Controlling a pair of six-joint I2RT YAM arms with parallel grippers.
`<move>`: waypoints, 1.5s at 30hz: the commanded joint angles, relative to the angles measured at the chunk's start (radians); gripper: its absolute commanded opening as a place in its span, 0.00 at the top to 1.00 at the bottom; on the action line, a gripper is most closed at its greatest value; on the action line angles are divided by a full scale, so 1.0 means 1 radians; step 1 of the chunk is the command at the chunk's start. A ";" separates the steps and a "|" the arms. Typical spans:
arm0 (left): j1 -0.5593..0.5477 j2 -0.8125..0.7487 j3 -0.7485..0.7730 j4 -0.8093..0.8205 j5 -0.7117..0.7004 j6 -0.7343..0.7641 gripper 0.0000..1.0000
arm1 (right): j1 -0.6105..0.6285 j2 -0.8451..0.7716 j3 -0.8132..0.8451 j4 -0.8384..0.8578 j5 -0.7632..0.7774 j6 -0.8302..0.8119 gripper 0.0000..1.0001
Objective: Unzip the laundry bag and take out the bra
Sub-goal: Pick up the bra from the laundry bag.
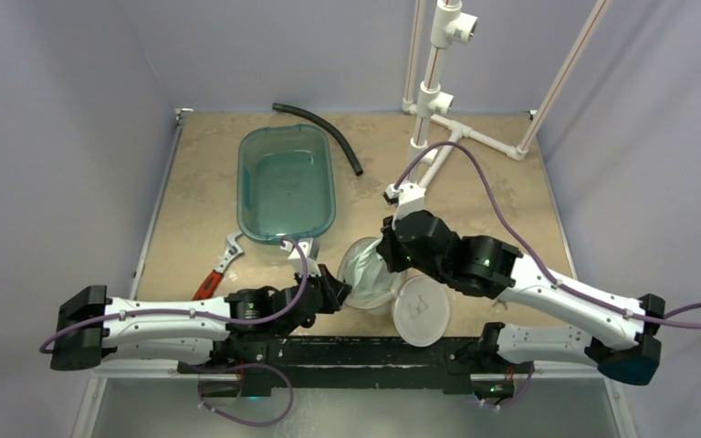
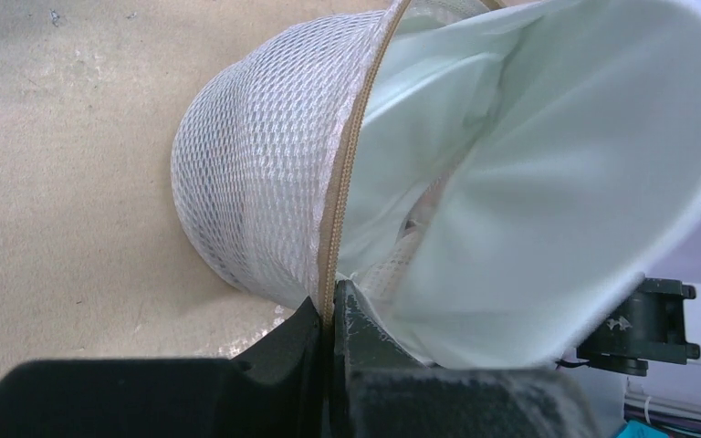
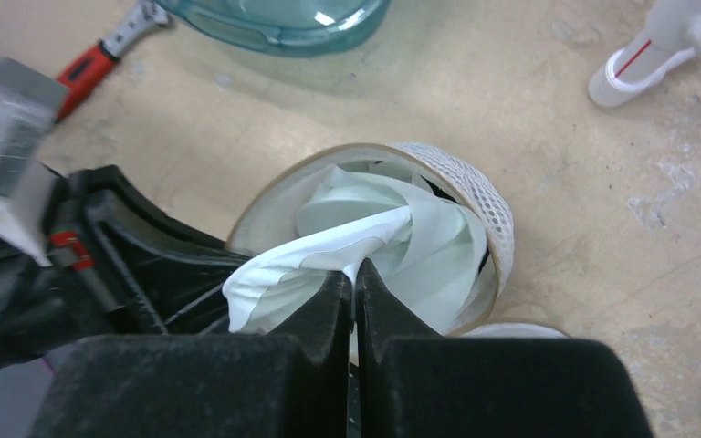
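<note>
— How do the arms lie?
— Both low, forearms stretched inward, wrists nearly meeting.
— And the claws?
— Left claw [image 2: 329,315] pinched tight on the laundry bag's [image 2: 256,182] zip edge; right claw [image 3: 354,278] tipped downward, fingers clamped on pale fabric [image 3: 356,233].

The mouth of the small white mesh laundry bag [image 2: 256,182] is jammed: the left gripper [image 2: 331,315] is clamped on its zip rim, and the right gripper [image 3: 354,285] is pinched on the pale fabric [image 3: 365,228] bulging out. Its flat round white lid [image 1: 422,310] blocks the near-right, while the teal plastic tub [image 1: 286,182] and red-handled wrench [image 1: 219,266] hem the left. Bare tan table [image 1: 525,182] lies open on the right, up to the white pipe frame [image 1: 438,137] at the back.
</note>
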 commanded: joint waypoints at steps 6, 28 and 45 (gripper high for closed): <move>0.004 -0.030 0.016 -0.016 0.006 -0.019 0.95 | -0.002 -0.049 0.207 -0.073 0.053 -0.038 1.00; 0.004 -0.317 0.260 -0.287 -0.001 0.276 0.33 | -0.003 -0.068 0.355 -0.090 0.095 -0.081 1.00; 0.004 -0.146 0.402 0.101 0.198 0.689 0.08 | -0.002 -0.068 0.356 -0.021 -0.011 -0.055 1.00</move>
